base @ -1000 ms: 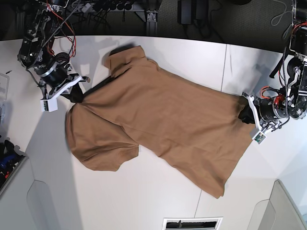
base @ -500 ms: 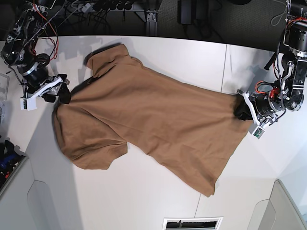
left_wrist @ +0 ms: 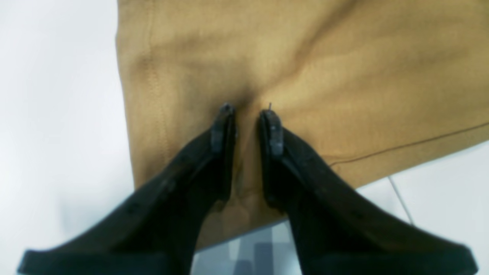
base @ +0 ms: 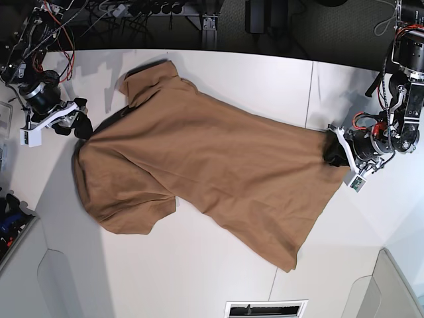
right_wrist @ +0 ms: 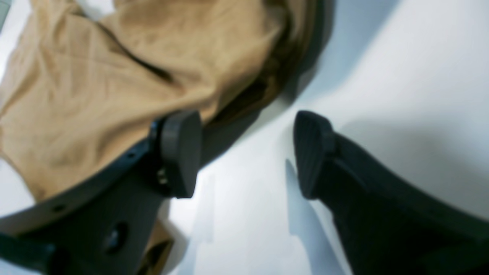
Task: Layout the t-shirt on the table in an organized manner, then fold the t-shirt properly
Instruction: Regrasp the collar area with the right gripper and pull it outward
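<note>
We see the broad, smooth, matte white table (base: 199, 265), crossed by a thin dark seam, bearing the plain tan-brown, soft cotton short-sleeved t-shirt (base: 205, 165); the cloth lies spread on a slant across the middle of the tabletop, collar end toward the right arm's side and hem toward the left arm's side, mostly flat with low ripples and one sleeve lying toward the table's near edge; in the left wrist view its weave looks fine and even, a stitched seam running along the edge. We find the left gripper (left_wrist: 247, 110), black and hard with narrow tapering fingers, drawn close about a pinched ridge of the hem, the jaws only a fabric-fold apart and gripping it. We find the right gripper (right_wrist: 244, 152), black with rounded ribbed pads (right_wrist: 309, 152), standing wide with bare table between the jaws; it holds nothing, one finger lying just beside the rumpled shoulder cloth.
</note>
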Controlling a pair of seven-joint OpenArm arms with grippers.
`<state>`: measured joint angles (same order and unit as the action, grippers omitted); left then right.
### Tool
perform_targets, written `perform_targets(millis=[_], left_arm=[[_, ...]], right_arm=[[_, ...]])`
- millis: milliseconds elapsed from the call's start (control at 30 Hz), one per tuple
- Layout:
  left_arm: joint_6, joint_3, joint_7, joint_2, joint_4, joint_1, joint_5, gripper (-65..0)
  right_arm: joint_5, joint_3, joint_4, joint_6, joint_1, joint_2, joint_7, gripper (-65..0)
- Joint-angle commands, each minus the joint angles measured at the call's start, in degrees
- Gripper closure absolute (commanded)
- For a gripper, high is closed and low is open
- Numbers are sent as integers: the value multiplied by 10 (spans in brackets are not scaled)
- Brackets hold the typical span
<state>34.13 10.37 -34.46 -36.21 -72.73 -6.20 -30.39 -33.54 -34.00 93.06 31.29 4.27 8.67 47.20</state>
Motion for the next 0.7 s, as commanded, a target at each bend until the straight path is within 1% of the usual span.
perform_targets(millis=[0, 133, 233, 367, 433, 500, 567, 667], left_arm=[[-5, -2, -21, -9, 1, -3, 10, -156], [-5, -2, -22, -9, 1, -3, 8, -156], [-5, -2, -21, -9, 1, -3, 8, -156], [-5, -2, -22, -9, 1, -3, 8, -156], [-5, -2, -22, -9, 1, -3, 8, -156], [-5, -2, -22, -9, 1, -3, 8, -156], [-5, -2, -22, -9, 1, -3, 8, -156], [-5, -2, -22, -9, 1, -3, 8, -156]], right_arm=[[5, -1, 9, 4, -6, 5, -20, -377], [39, 4, -4, 4, -8, 5, -49, -377], [66, 26, -7, 2, -8, 5, -70, -377], [101, 73, -7, -18, -11, 5, -93, -377], [118, 101, -7, -34, -13, 5, -106, -377], [137, 126, -11, -50, -21, 3, -106, -377], [147, 143, -24, -54, -33, -3, -106, -377], [147, 168, -65, -54, -54, -3, -113, -377]])
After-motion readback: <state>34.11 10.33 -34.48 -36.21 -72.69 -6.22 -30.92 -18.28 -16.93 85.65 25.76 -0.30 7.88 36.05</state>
